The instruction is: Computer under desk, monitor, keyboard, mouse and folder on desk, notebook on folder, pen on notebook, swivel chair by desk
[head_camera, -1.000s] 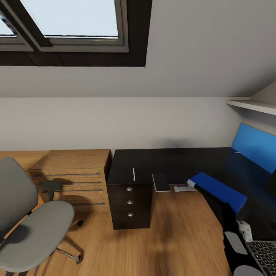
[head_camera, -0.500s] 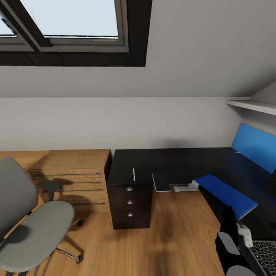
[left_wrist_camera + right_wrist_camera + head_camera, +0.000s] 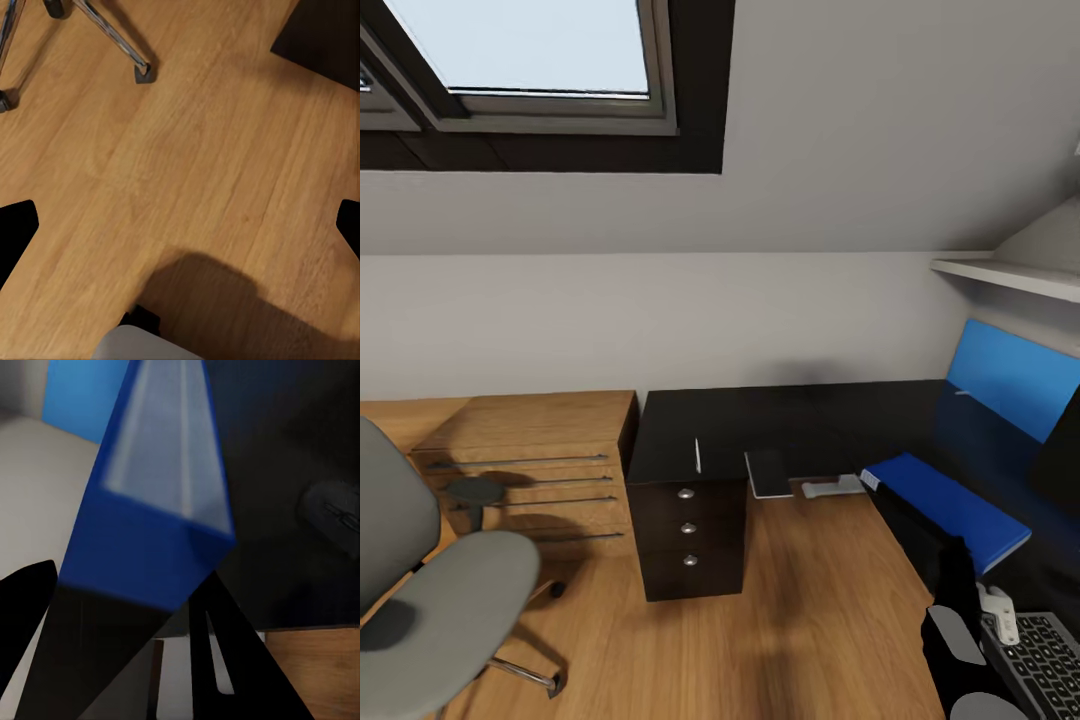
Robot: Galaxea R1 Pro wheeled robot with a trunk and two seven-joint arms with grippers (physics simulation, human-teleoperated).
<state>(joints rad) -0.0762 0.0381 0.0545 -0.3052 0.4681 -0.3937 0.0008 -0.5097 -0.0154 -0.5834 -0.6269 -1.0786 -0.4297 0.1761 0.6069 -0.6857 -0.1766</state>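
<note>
Swivel chair (image 3: 435, 590) left of the desk (image 3: 780, 425); notebook (image 3: 768, 473) and keyboard (image 3: 1050, 655) on the desk, folder in the right gripper

One gripper holds one folder; one desk (image 3: 790, 425) carries one notebook (image 3: 768, 473), one keyboard (image 3: 1050, 655); beside it, one chair (image 3: 430, 590), three knobs (image 3: 687, 527).

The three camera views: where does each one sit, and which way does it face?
Head view: on the robot's head, facing forward and down at the desk and chair; its right arm shows.
Left wrist view: on the left arm, facing the wooden floor; the left end effector is open.
Right wrist view: on the right arm, facing the blue folder; the right end effector grips its near end.
Shared: head and right wrist views both show the folder in the right end effector.
</note>
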